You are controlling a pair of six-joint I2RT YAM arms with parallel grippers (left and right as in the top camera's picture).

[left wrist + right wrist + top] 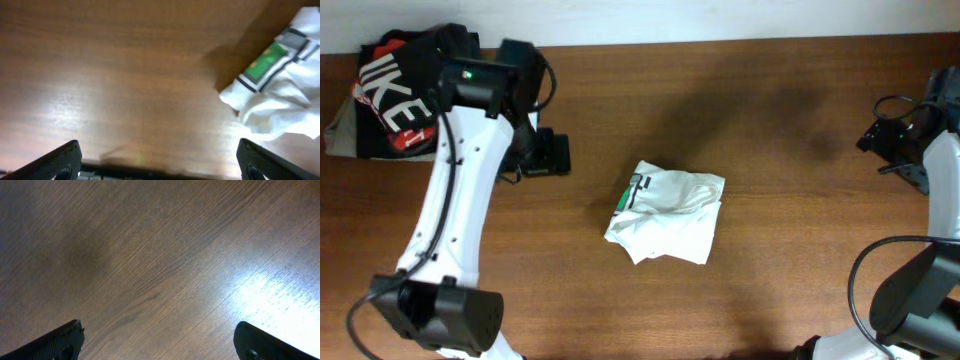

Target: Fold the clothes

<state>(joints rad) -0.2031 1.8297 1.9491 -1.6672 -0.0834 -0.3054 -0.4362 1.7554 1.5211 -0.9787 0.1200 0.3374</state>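
In the overhead view, the white T-shirt (666, 216) is being shown lying as a loosely folded, rumpled bundle near the middle of the wooden table (770, 80), with its green mark (625, 200) turned to the left edge of the bundle. The left gripper (552, 155) is being held over bare wood to the left of the bundle, apart from it. A black shirt (390, 95) with white letters is being kept at the far left corner, on top of a grey-olive garment (338, 130). The right gripper (882, 138) is being held at the right edge, well apart from the T-shirt; its opening cannot be told here.

In the left wrist view, the jaws are being held wide, with nothing between the fingers (60, 160). The T-shirt is being seen at the right, resting on the wood.

In the right wrist view, the fingers (65, 340) are being held wide apart over bare wood, gripping nothing.
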